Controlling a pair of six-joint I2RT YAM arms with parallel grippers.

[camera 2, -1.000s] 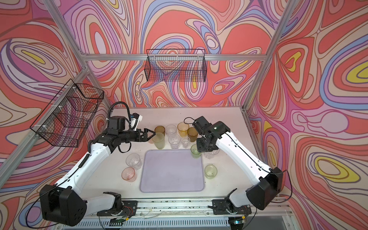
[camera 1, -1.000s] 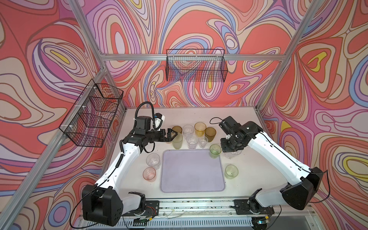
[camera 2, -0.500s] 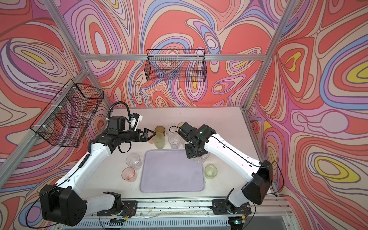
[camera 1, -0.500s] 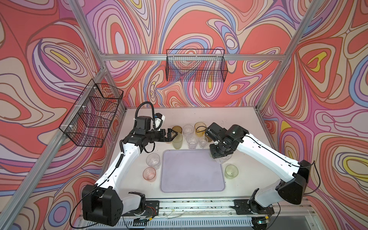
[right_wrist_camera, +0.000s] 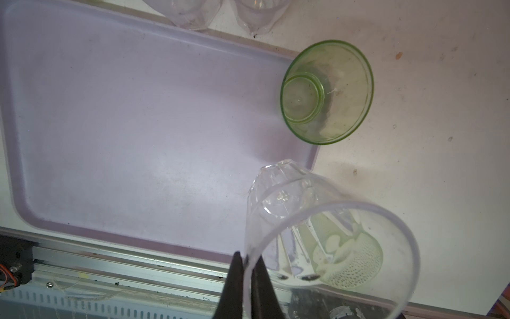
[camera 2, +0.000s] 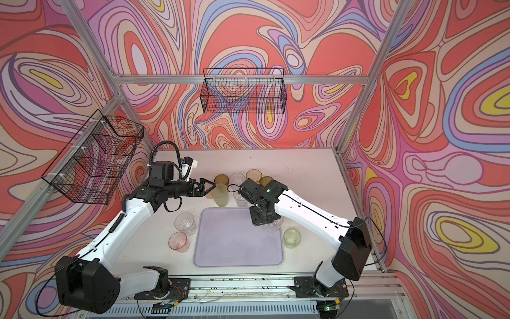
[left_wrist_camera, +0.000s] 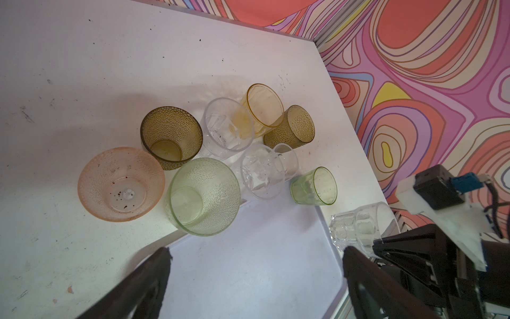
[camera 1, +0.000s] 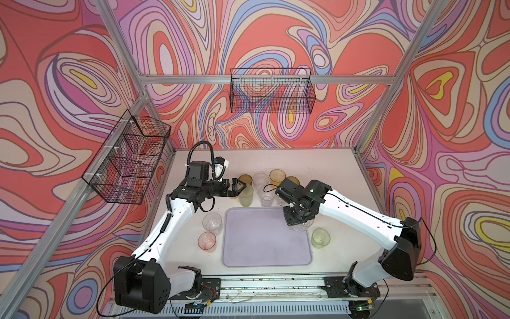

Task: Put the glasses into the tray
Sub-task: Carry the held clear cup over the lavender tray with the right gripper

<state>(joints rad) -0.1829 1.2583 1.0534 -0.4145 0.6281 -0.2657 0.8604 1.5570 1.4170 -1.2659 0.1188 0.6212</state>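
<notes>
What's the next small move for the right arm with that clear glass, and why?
Probably shift the clear glass slightly inward over the tray. The right gripper is shut on its lip, and its base hangs near the tray's corner rim, so lowering here might catch the rim.

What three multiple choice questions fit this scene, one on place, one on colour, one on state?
1. The front pink glass stands: A on the table, left of the tray; B inside the tray; C in a wire basket.
2. The held glass in the right gripper is: A amber; B clear; C pink.
3. The left gripper is: A shut on a glass; B shut, empty; C open.
Answers: 1 A, it sits beside the tray's left rim. 2 B, it looks colourless. 3 C, its fingers stand wide apart.
</notes>
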